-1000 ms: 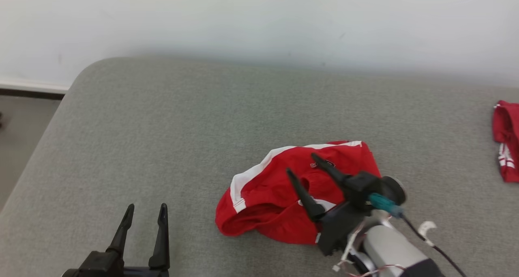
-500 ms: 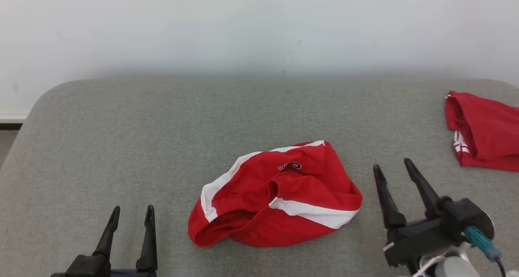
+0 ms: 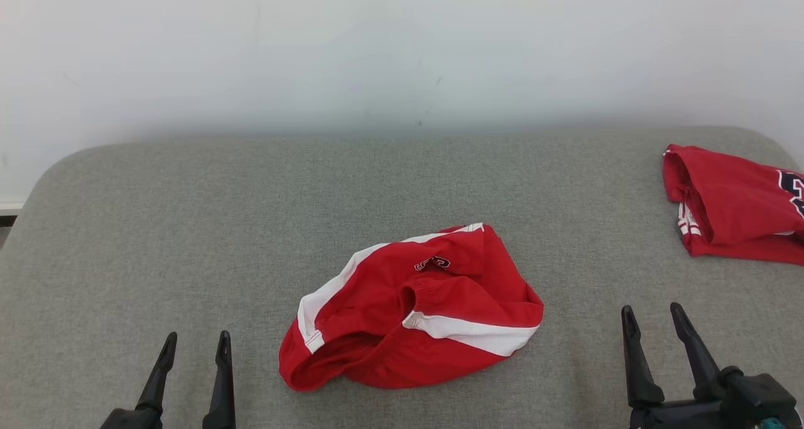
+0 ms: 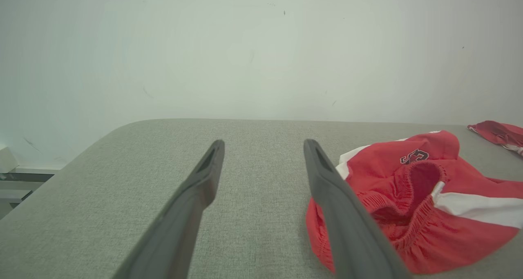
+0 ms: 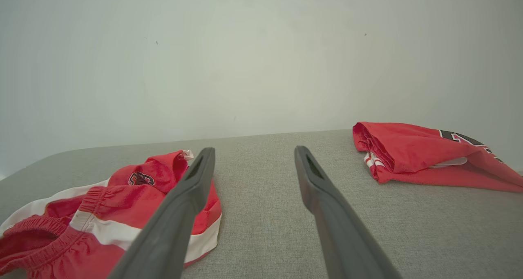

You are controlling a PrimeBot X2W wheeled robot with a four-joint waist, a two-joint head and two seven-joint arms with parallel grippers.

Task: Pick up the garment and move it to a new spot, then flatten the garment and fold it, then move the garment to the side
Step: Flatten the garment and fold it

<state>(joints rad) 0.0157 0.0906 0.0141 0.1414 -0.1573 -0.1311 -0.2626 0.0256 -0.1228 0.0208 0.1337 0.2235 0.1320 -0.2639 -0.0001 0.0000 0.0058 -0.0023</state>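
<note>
Red shorts with white side stripes lay crumpled near the middle of the grey cloth-covered tabletop, somewhat closer to its near edge than to the far one. The elastic waistband gaped open toward the near left. One white stripe ran along the upper-left fold and another crossed the lower-right part. A small dark emblem sat on the upper portion of the shorts; its lettering was too small to read with any confidence.

The left end effector stood at the lower left of the head view, its two dark fingers pointing away from the robot and spread wide, with only bare grey cloth between them. It was clear of the shorts, off to their left. In the left wrist view the shorts lay past the right-hand finger.

The right end effector stood at the lower right, likewise spread wide and holding nothing, apart from the shorts on their right side. In the right wrist view the shorts lay partly behind its left-hand finger.

A second red garment, folded, with white trim and dark markings, rested near the far right corner of the tabletop, well apart from the shorts. A pale wall rose behind the tabletop.
</note>
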